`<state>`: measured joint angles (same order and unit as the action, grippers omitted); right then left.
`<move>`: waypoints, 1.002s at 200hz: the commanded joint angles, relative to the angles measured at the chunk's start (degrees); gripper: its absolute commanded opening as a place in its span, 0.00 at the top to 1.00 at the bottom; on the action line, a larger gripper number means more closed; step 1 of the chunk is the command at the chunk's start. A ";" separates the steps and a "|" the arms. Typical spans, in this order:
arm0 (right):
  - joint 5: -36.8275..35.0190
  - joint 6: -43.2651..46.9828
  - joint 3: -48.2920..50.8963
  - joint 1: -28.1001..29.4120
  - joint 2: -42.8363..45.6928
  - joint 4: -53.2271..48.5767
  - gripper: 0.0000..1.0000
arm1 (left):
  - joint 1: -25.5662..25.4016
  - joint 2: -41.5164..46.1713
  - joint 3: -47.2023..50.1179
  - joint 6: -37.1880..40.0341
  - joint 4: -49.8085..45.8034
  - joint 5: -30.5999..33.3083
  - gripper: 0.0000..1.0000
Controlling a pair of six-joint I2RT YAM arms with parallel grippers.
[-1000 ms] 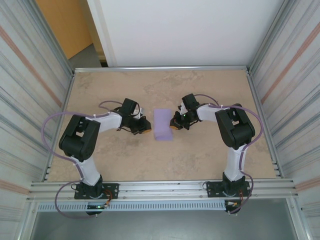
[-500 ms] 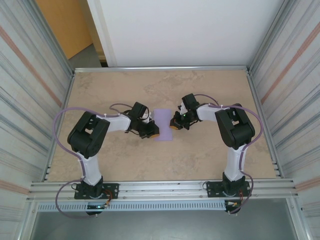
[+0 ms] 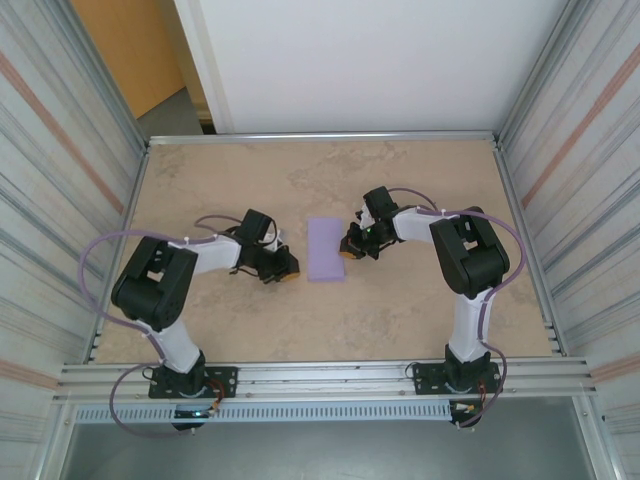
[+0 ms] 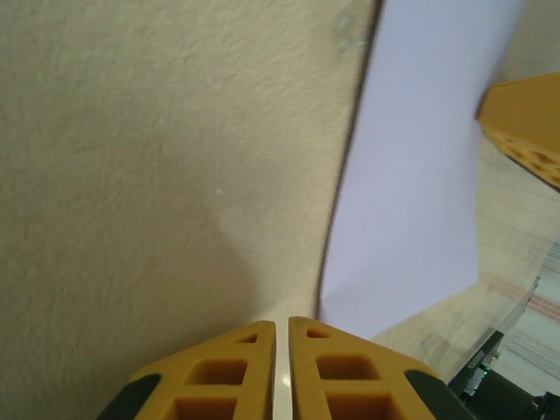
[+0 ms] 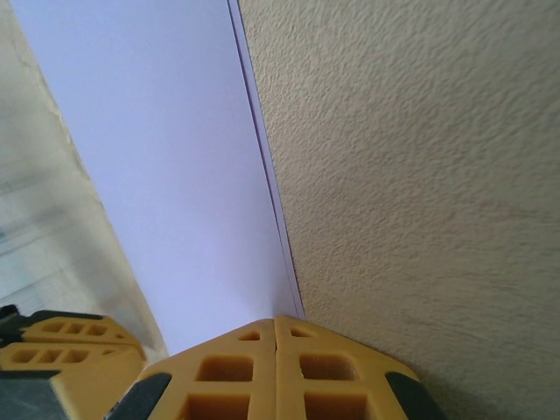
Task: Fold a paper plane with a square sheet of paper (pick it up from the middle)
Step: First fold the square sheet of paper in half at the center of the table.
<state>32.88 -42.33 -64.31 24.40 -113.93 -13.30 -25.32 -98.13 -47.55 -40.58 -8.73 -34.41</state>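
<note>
The square sheet of paper [image 3: 326,250] is lavender and lies mid-table, folded into a narrow upright rectangle, not a paper plane. My left gripper [image 3: 288,270] sits low on the table just left of the sheet's lower left corner, apart from it. In the left wrist view its fingertips [image 4: 282,322] stand almost together with nothing between them, and the sheet [image 4: 420,175] lies ahead to the right. My right gripper [image 3: 350,250] is shut, its tips [image 5: 275,319] meeting at the sheet's right edge [image 5: 166,175], where two layered edges show.
The beige tabletop [image 3: 400,320] is bordered by a metal rail at the front [image 3: 320,375] and corrugated walls at both sides. Open table lies behind and in front of the sheet.
The left gripper reached the sheet's left edge half a second ago and has since drawn back to the left. The sheet looks flatter than before. The right arm has not moved.
</note>
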 commanded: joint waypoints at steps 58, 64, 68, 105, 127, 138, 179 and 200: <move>-15.42 1.28 3.73 -0.01 -7.93 -8.85 0.97 | -7.02 -5.56 -9.04 -1.81 -0.88 0.27 0.86; -15.41 1.26 3.75 -0.06 -7.91 -8.89 0.97 | -7.32 -6.24 -9.40 -1.79 -1.70 0.75 0.86; -15.48 1.21 3.79 -0.06 -7.89 -8.90 0.97 | -7.49 -6.56 -9.64 -1.53 -2.34 1.00 0.86; -15.78 1.31 3.86 -0.13 -7.75 -8.86 0.97 | -7.68 -7.62 -8.18 0.33 -8.07 4.00 0.86; -15.92 1.52 3.69 -0.14 -7.79 -8.94 0.97 | -6.99 -5.86 -5.09 1.02 -10.16 5.17 0.86; -16.01 1.73 3.64 -0.14 -7.71 -9.03 0.97 | -6.37 -4.34 -3.50 0.94 -10.27 5.03 0.86; -13.65 4.35 1.24 0.71 -6.30 -9.00 0.96 | -4.66 3.36 -3.06 1.66 -11.12 5.84 0.85; -9.23 6.86 -1.06 1.95 -4.56 -8.07 0.93 | -4.56 6.31 -3.78 0.32 -7.85 6.52 0.83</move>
<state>32.62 -39.59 -66.30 24.91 -113.99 -15.40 -30.09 -96.84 -50.65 -40.29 -17.54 -29.78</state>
